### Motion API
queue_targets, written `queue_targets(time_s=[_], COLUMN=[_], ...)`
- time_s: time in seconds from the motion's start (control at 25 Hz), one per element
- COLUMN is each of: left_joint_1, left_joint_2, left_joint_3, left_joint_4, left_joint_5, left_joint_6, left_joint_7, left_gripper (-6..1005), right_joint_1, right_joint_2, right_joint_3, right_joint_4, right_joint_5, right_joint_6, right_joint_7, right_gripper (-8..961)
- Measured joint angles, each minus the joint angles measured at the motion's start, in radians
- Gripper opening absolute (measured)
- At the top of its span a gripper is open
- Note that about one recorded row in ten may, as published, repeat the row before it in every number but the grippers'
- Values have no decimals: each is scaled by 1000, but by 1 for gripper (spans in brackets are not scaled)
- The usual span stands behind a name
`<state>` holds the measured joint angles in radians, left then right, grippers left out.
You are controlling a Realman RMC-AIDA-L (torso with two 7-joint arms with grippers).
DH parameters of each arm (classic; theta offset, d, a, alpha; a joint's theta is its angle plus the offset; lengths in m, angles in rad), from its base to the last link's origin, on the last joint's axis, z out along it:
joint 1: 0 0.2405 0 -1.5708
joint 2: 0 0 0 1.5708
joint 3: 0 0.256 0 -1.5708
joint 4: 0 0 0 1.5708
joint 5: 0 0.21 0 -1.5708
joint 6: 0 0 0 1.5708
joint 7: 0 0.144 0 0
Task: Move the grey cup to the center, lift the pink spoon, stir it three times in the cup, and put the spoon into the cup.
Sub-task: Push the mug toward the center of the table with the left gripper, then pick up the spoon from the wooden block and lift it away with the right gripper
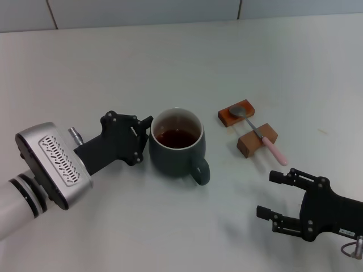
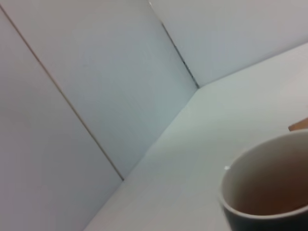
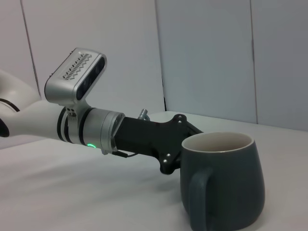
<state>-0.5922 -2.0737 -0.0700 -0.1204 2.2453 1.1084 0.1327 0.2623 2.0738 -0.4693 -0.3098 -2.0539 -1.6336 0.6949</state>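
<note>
**Left hand pressing against the grey cup's side**

The grey cup (image 1: 177,142) is standing upright on the white table (image 1: 170,62), holding dark reddish-brown liquid, its handle turned toward the robot. The left hand (image 1: 143,139) is touching the cup's left side; its fingers are closed. Right of the cup, the pink spoon (image 1: 258,131) is lying across two brown blocks (image 1: 247,128). Near-right of the cup, the right hand (image 1: 274,194) is hovering wide open, holding nothing.

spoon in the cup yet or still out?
Out. The pink spoon lies across the two brown blocks, to the right of the grey cup, which holds only dark liquid.
</note>
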Motion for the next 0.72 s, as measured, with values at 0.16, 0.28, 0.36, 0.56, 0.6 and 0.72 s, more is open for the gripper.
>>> queue_targets(time_s=[0.16,0.28,0.36,0.56,0.6,0.72], left_joint_1=[19,59,82,108,111,129], left_joint_2=[0,5,12,22,23,26], left_joint_3=[-91,-225,-276,-248,-213,-72], left_joint_4=[-9,-9,7,144,187,263], left_joint_5=[-4,-5,-1,14,17,18], left_joint_6=[4,66,140,400,460,569], left_joint_7=[-3,-62,-146,-450,-521,-660], left_gripper=[21,22,23,24,25,26], right_joint_1=[0,0,0,0,0,0], right_joint_2=[0,0,0,-1,-2,-3], right_joint_3=[0,2,4,6,6,7], right_joint_4=[0,0,0,0,0,-1], right_joint_5=[0,0,0,2,4,4], right_joint_6=[0,0,0,-1,-1,-1], right_joint_7=[0,0,0,0,0,0], right_gripper=[777,777,776,776,776,776])
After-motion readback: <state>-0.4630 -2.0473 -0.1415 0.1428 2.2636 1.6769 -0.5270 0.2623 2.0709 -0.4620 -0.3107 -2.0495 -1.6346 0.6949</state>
